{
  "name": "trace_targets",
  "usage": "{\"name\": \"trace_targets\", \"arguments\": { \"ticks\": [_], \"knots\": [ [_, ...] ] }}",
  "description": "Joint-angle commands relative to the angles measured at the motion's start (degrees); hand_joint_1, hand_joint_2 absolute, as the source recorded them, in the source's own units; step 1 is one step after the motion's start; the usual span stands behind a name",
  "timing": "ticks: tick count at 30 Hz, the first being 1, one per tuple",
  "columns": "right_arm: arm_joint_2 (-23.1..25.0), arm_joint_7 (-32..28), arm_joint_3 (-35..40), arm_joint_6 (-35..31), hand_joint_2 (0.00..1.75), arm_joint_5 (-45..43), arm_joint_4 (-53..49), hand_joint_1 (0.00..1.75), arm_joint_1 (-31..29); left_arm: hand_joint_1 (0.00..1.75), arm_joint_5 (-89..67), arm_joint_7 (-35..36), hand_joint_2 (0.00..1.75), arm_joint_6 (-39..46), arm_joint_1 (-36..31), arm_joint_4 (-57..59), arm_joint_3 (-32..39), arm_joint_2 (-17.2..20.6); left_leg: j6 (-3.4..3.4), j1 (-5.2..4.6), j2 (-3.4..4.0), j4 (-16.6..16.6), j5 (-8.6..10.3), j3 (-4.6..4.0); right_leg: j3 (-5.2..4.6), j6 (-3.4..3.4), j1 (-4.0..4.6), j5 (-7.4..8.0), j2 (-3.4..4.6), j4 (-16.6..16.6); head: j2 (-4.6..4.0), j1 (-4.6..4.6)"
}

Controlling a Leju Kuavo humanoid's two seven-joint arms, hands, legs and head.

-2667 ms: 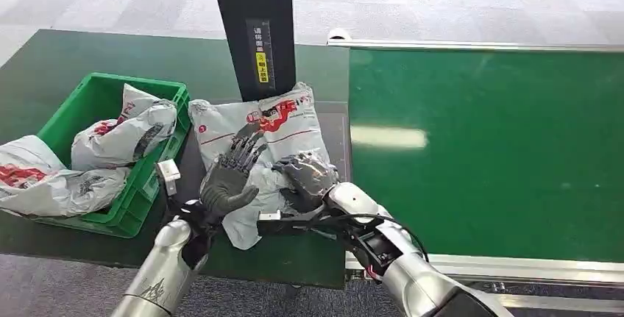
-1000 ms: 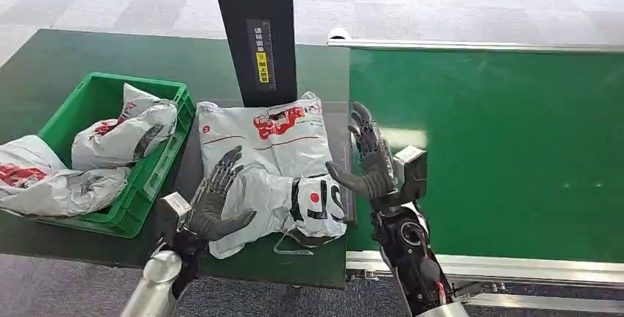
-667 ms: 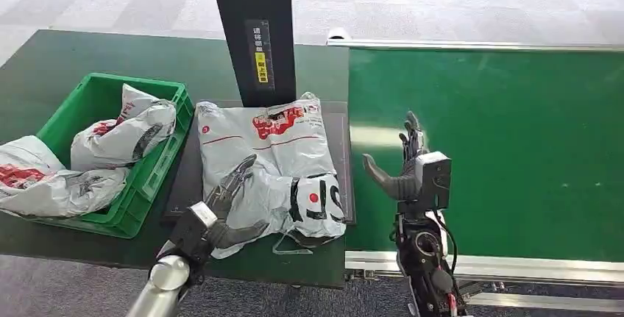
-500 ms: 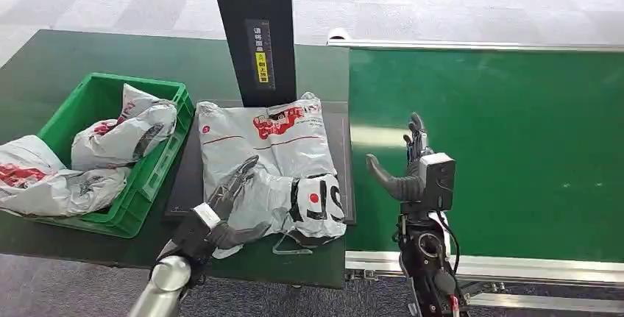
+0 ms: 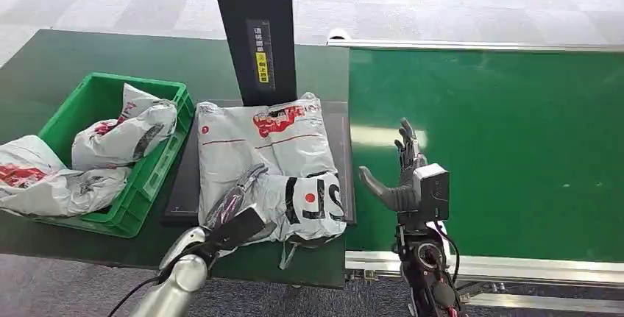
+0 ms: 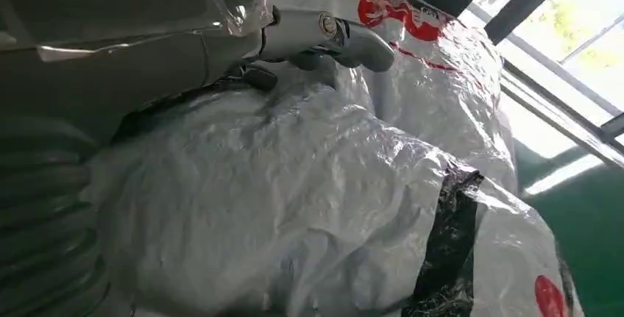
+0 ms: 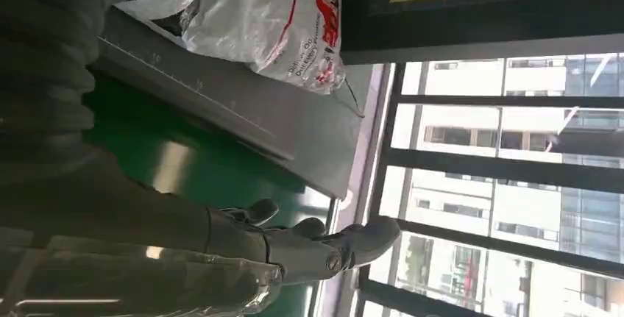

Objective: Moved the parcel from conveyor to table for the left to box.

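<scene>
Parcel (image 5: 276, 166) first: a soft grey-white plastic mailer, crinkled and glossy, lying flat on the dark square pad (image 5: 340, 148) of my table (image 5: 44, 59), at the foot of the black post (image 5: 254, 23). Its near end is folded up into a lump with black bands and a red dot; red print runs across its far end, too small for me to read. A loose plastic strip hangs off its near edge.

My left hand (image 5: 237, 210) lies at the parcel's 7 o'clock corner, fingers stretched out flat on the film, pressing rather than clasping; my left wrist view shows a finger (image 6: 346, 34) resting on the wrinkled plastic, nothing pinched.

My right hand (image 5: 403, 173) stands at 3 o'clock from the parcel, apart from it, above the smooth green conveyor (image 5: 500, 148), fingers spread and pointing up, thumb out, holding nothing.

At 9 o'clock sits a green ribbed plastic crate (image 5: 158, 157) with similar crumpled mailers (image 5: 129, 133) in it, and another mailer (image 5: 44, 181) draped over its outer edge.

A yellow-and-white label (image 5: 260, 54) on the post carries characters I cannot make out.
</scene>
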Motion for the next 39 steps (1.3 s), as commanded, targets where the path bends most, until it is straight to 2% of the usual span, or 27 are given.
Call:
{"name": "trace_targets", "arguments": {
  "ticks": [1,4,8,9,10,11,13,15,16,18,21,23,28,30,39],
  "knots": [
    [0.7,0.0,-1.8,0.7,1.75,0.2,1.2,0.00,-0.6,0.00,-1.3,1.5,1.75,0.2,-2.3,5.8,-1.6,1.0,-0.05,0.00,0.02,-0.1,0.01,0.09,0.09,-0.11,0.01,0.00,-0.07,-0.1,0.00,0.02],
    [1.3,0.2,-2.7,1.8,1.75,0.8,0.8,0.00,-0.2,0.00,-6.7,5.2,1.75,2.6,-2.8,8.3,-0.5,0.4,-0.06,-0.02,-0.01,-0.1,0.03,0.12,0.12,-0.11,0.00,0.00,-0.10,-0.1,0.00,0.02],
    [1.4,0.4,-3.3,2.1,1.75,0.9,-0.1,0.00,0.6,0.00,-8.2,5.1,1.75,3.2,-3.0,9.0,0.8,-0.3,-0.11,-0.03,0.01,-0.2,0.07,0.21,0.20,-0.19,0.00,0.03,-0.13,-0.2,0.00,0.00],
    [1.3,0.4,-3.5,2.1,1.75,0.9,-0.3,0.00,0.8,0.05,-8.2,4.9,1.75,3.2,-3.0,8.7,1.0,-0.3,-0.08,-0.02,-0.01,-0.1,0.03,0.14,0.13,-0.13,0.00,-0.01,-0.11,-0.1,0.00,0.02],
    [1.3,0.4,-3.7,2.2,1.75,0.9,-0.6,0.00,1.1,1.33,-8.7,4.1,1.75,4.4,-2.8,7.9,1.0,-0.3,-0.11,-0.03,-0.01,-0.2,0.06,0.20,0.18,-0.19,0.00,0.01,-0.14,-0.1,0.00,0.00],
    [1.3,0.4,-3.8,2.3,1.75,0.9,-0.9,0.00,1.3,1.62,-9.5,4.1,1.75,5.4,-2.8,7.8,0.9,-0.3,-0.07,0.00,-0.02,-0.1,0.03,0.10,0.11,-0.12,0.01,0.00,-0.10,-0.1,0.00,0.02],
    [1.5,0.5,-4.3,2.5,1.75,0.8,-2.0,0.00,2.0,1.57,-10.5,2.3,1.75,12.0,-2.1,6.2,1.7,-1.0,-0.07,-0.01,-0.01,-0.1,0.03,0.10,0.10,-0.12,0.01,0.00,-0.09,-0.1,0.00,0.02],
    [1.5,0.6,-4.2,2.7,1.75,0.8,-2.5,0.00,2.2,1.73,-9.9,0.0,1.75,15.9,-1.5,4.1,2.0,-1.1,-0.09,-0.03,0.01,-0.2,0.06,0.17,0.16,-0.18,0.00,0.02,-0.13,-0.1,0.00,0.02],
    [1.5,0.6,-4.3,3.1,1.75,0.4,-2.5,0.00,2.1,1.75,-9.4,-1.4,1.75,17.7,-1.1,2.8,1.8,-0.9,-0.07,-0.01,0.03,-0.1,0.03,0.12,0.11,-0.15,0.01,0.01,-0.08,-0.1,0.00,0.02],
    [1.3,0.5,-4.2,3.3,1.75,0.3,-2.1,0.00,1.8,1.75,-5.0,-3.6,1.75,17.3,-0.3,0.8,2.9,-1.2,-0.06,0.01,0.07,-0.1,0.00,0.06,0.05,-0.12,0.02,0.01,-0.02,0.0,0.00,0.00],
    [1.2,0.2,-4.2,3.5,1.75,-0.4,-1.5,0.00,1.5,1.75,-1.7,-8.2,1.75,21.4,0.4,-1.5,3.5,-1.2,-0.08,-0.01,0.08,-0.1,0.01,0.15,0.12,-0.16,0.01,0.00,-0.05,-0.1,0.00,0.02],
    [1.2,-0.1,-4.2,3.5,1.75,-1.0,-1.1,0.00,1.4,1.75,3.5,-14.0,1.75,25.6,0.8,-2.6,4.3,-2.1,-0.08,-0.02,0.05,-0.2,0.03,0.14,0.13,-0.17,0.00,0.01,-0.08,-0.1,0.00,0.00],
    [1.0,-0.9,-3.6,3.1,1.75,-2.0,0.5,0.00,0.8,1.75,12.6,-22.3,1.75,30.4,0.6,-4.3,2.8,-2.5,-0.08,-0.01,0.05,-0.2,0.03,0.12,0.13,-0.16,0.01,0.01,-0.08,-0.1,0.00,0.02],
    [1.1,-1.2,-3.4,2.9,1.75,-2.4,1.6,0.00,0.1,1.75,21.3,-22.3,1.75,33.6,1.4,-9.7,-1.8,-0.3,-0.09,-0.01,0.05,-0.2,0.04,0.13,0.14,-0.17,0.01,0.03,-0.09,-0.1,0.00,0.00],
    [1.1,-1.2,-3.4,2.9,1.75,-2.4,1.6,0.00,0.1,1.75,21.3,-22.3,1.75,33.6,1.4,-9.7,-1.8,-0.3,-0.07,-0.01,0.09,-0.1,0.02,0.12,0.11,-0.14,0.01,0.03,-0.03,-0.1,0.00,0.00]
  ]
}}
